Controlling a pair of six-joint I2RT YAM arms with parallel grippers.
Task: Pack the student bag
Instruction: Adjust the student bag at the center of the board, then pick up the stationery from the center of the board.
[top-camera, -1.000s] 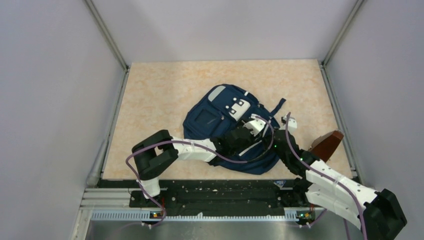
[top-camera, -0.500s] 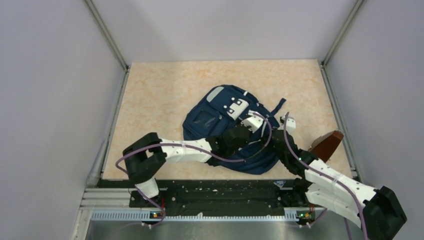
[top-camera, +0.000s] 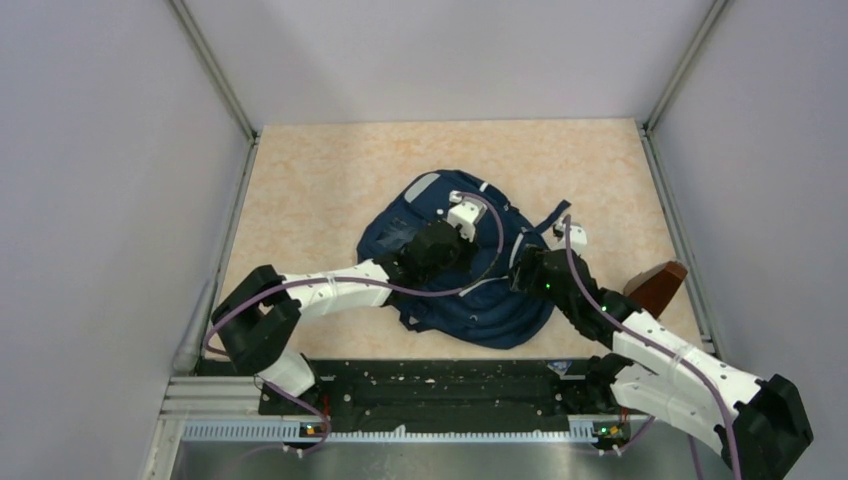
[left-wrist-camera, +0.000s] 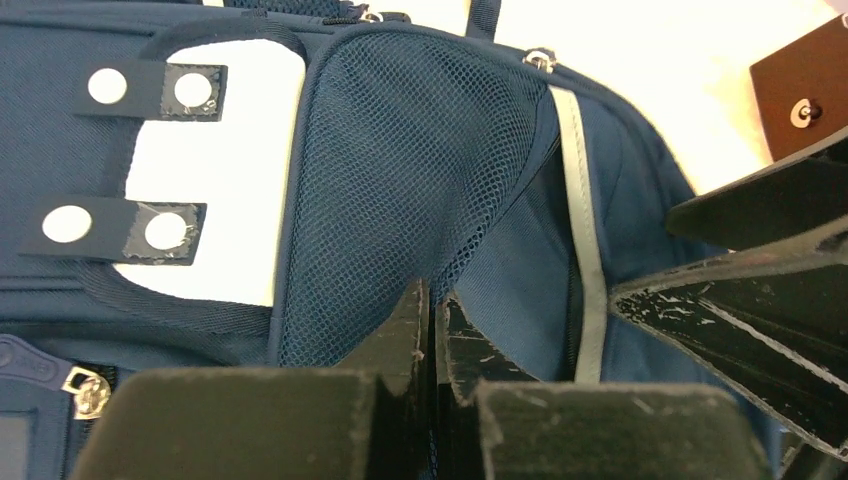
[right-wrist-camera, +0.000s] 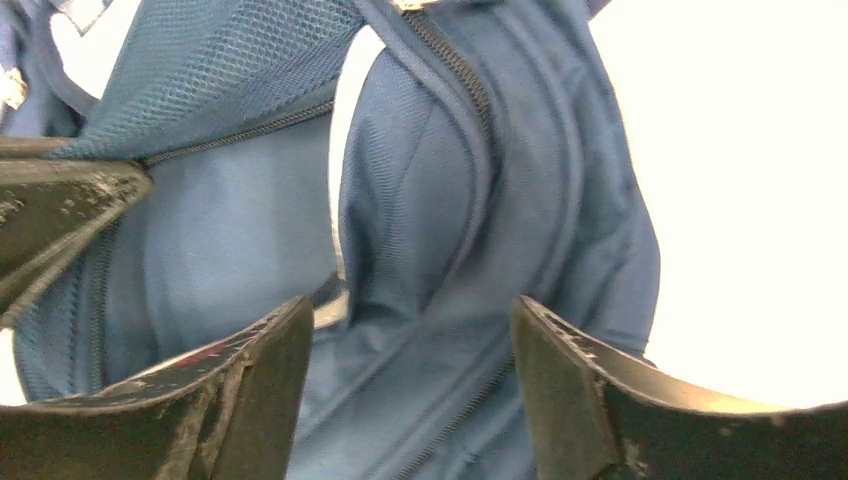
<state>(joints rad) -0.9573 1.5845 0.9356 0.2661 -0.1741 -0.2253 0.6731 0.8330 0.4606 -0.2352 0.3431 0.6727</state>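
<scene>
Table (top-camera: 300, 190) | student bag (top-camera: 385, 240) pinched by left tool (left-wrist-camera: 432, 300) | right tool (right-wrist-camera: 412, 315) astride

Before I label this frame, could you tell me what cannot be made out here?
Top view: both arms cover the middle of the student bag; no opening shows.
Left wrist view: whether the shut left claw pinches fabric; its own fingers cover the spot.
Top view: the right arm covers part of the brown object; unidentifiable.

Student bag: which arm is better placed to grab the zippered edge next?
Right, probably. The right gripper is open, jaws either side of a zippered fold of the student bag; the left gripper is shut, pinching fabric beside the mesh pocket.
</scene>
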